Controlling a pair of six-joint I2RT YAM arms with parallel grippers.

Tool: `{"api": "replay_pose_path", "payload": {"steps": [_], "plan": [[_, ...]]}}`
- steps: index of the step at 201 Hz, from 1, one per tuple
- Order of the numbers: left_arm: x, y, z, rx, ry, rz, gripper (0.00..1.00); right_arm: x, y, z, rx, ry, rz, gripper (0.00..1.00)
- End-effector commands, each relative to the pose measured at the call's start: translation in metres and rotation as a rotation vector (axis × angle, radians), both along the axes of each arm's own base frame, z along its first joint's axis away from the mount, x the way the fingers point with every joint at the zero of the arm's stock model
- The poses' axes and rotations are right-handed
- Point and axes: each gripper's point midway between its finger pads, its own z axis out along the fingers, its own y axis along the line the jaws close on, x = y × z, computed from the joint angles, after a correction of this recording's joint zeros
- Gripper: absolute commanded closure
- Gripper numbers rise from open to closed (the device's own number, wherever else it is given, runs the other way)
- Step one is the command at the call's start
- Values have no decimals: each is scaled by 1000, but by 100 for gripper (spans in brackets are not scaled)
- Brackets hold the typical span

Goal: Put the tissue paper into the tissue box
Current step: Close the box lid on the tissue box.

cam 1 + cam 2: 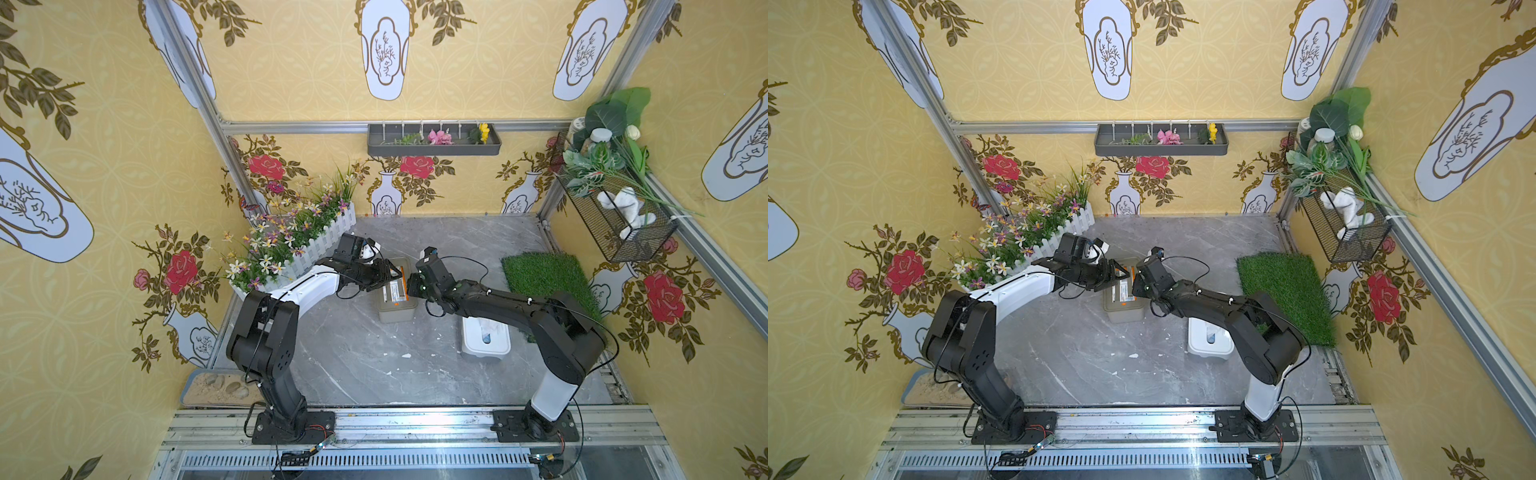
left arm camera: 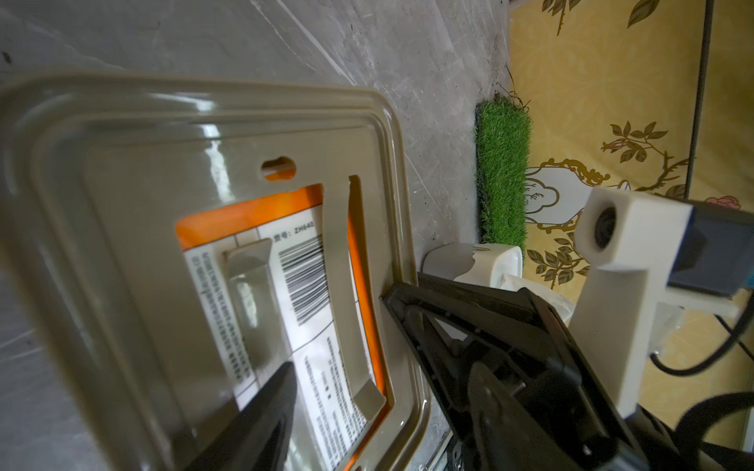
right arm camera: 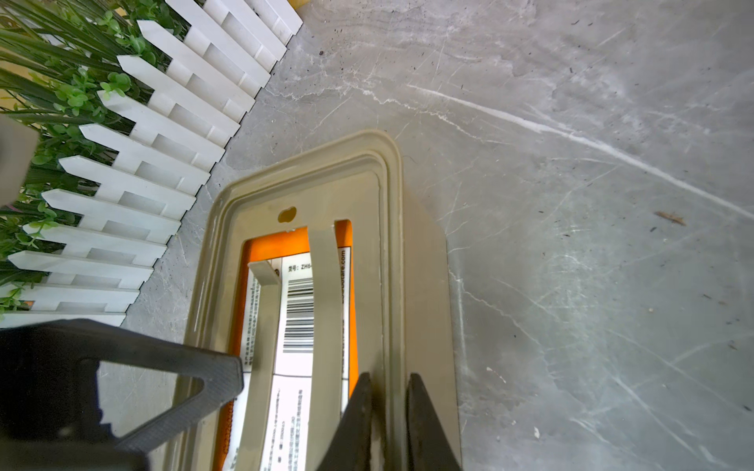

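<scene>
**Tissue box and tools, seen from above.** The khaki tissue box (image 1: 397,311) stood mid-tabletop (image 1: 353,361). The orange-labelled tissue paper pack (image 3: 300,318) already lay inside its open face. The left tool (image 1: 392,273) hung over the box's 10 o'clock corner, jaws spread and empty, one fingertip (image 3: 228,373) at the opening's edge. The right tool (image 3: 389,391) straddled the 3 o'clock rim, jaws narrowly parted; whether it pinched the rim could not be told.

Grey marble tabletop (image 1: 353,361): beige tissue box (image 1: 395,311), white container (image 1: 486,338), grass mat (image 1: 540,274).
</scene>
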Motion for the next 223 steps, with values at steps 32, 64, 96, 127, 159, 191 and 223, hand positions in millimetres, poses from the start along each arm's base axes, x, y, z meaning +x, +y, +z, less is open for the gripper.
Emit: {"api": "replay_pose_path", "payload": {"steps": [32, 64, 96, 127, 159, 191, 223], "plan": [[-9, 6, -31, 42, 43, 5, 37, -75, -46, -86, -215, 380, 23, 80], [2, 5, -5, 13, -37, 22, 37, -76, -46, -85, -209, 375, 25, 80], [32, 3, 47, -50, -189, 59, 36, -74, -47, -76, -218, 352, 32, 80], [64, 3, 69, -116, -240, 79, 37, -74, -47, -76, -220, 354, 34, 80], [94, -10, 67, -232, -246, 70, 39, -73, -44, -78, -219, 359, 39, 80], [98, -20, 12, -242, -146, 57, 44, -70, -38, -73, -215, 355, 48, 80], [76, -4, -57, -187, -39, 93, 48, -72, -39, -73, -214, 359, 47, 80]]}}
